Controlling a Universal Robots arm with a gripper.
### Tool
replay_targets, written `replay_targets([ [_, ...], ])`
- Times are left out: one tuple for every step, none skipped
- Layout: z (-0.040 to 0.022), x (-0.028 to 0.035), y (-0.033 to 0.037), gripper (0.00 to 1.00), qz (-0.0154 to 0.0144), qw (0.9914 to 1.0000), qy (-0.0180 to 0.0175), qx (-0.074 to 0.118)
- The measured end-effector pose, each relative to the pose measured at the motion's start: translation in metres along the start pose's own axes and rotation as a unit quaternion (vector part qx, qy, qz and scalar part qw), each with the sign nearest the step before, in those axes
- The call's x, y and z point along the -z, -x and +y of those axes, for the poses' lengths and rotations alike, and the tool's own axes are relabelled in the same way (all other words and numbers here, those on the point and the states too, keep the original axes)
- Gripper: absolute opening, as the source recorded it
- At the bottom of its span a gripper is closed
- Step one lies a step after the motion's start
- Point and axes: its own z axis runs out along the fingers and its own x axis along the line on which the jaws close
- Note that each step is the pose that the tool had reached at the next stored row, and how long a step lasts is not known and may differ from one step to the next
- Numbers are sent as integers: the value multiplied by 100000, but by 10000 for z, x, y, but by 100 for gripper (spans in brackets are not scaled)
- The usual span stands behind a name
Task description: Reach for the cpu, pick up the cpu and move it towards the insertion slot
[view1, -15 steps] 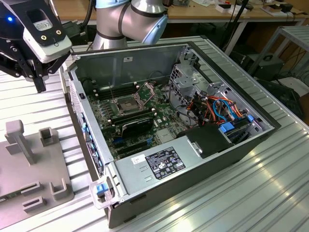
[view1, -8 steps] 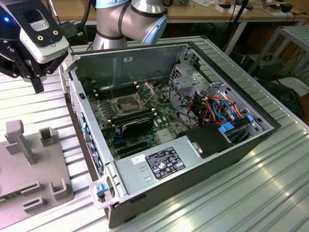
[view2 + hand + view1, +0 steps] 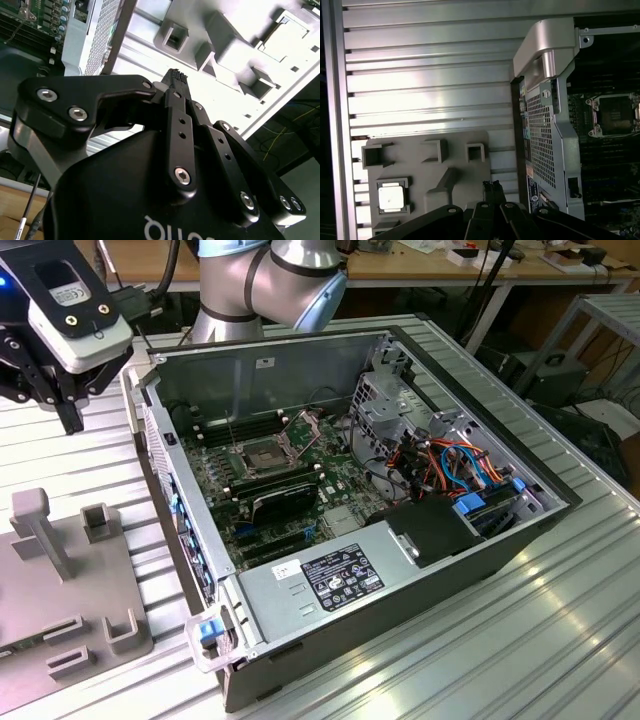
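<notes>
The cpu (image 3: pixel 390 196) is a pale square chip lying in a pocket of the grey fixture plate (image 3: pixel 450 165), which rests on the ribbed aluminium table beside the open computer case. My gripper (image 3: pixel 492 187) hangs above the plate, off to one side of the cpu, with its black fingers pressed together and nothing between them. The same shut fingertips (image 3: pixel 176 78) show in the second wrist view. In the exterior view my gripper (image 3: pixel 72 418) is at the upper left, outside the case. The insertion slot (image 3: pixel 262 455) sits on the motherboard, its silver frame (image 3: pixel 615 115) open.
The case wall (image 3: pixel 180 520) stands between the fixture plate (image 3: pixel 60 590) and the motherboard. Inside are a black ribbed shroud (image 3: pixel 285 502), a drive cage (image 3: pixel 390 410) and coloured cables (image 3: pixel 455 465). Grey posts (image 3: pixel 40 525) rise from the plate.
</notes>
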Motion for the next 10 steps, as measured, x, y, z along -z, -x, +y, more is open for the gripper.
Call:
replay_targets([
  [0,-1,-4,11,-1,100000,1,-3],
  [-1,-1,-10,11,-3,100000,-1,-6],
  [-1,-1,-15,11,-1,100000,0,-6],
  [-2,-2,-20,11,-3,100000,3,0],
  [-2,-2,-25,11,-5,100000,2,-1],
  [-3,-3,-33,11,-2,100000,1,-2],
  [-3,-3,-36,11,-3,100000,3,2],
  [-3,-3,-39,11,0,100000,-1,5],
  [-3,-3,-40,11,-1,100000,0,6],
  [-3,-3,-42,11,0,100000,2,0],
])
